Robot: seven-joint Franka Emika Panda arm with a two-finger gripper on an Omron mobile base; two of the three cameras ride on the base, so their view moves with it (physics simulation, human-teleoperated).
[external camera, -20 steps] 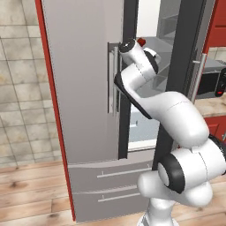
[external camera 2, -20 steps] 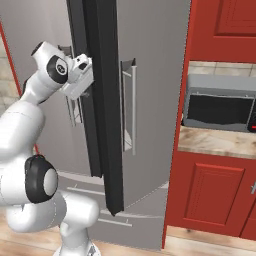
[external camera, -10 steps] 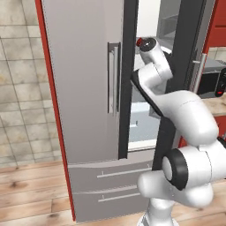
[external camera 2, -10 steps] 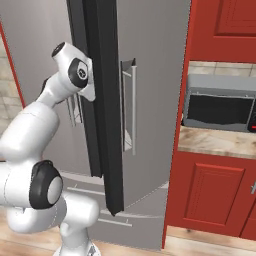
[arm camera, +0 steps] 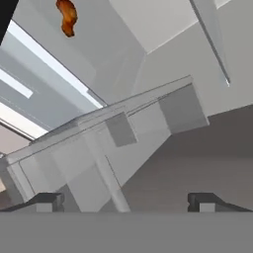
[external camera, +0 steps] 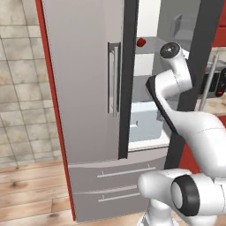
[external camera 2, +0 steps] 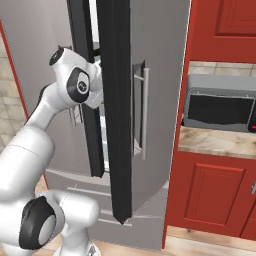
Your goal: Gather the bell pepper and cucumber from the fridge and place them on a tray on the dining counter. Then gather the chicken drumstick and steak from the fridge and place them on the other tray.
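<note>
No readable text.
Checked fridge (external camera: 88, 88) doors and microwave (external camera 2: 220, 110) front: no labels, brands, numbers or signs legible in any view.

You are looking at the grey fridge (external camera: 88, 88) standing with one door ajar, its white inside showing. The red pepper (external camera: 141, 42) is sitting on an upper shelf; the brown-orange drumstick (arm camera: 67, 17) is lying inside.
</note>
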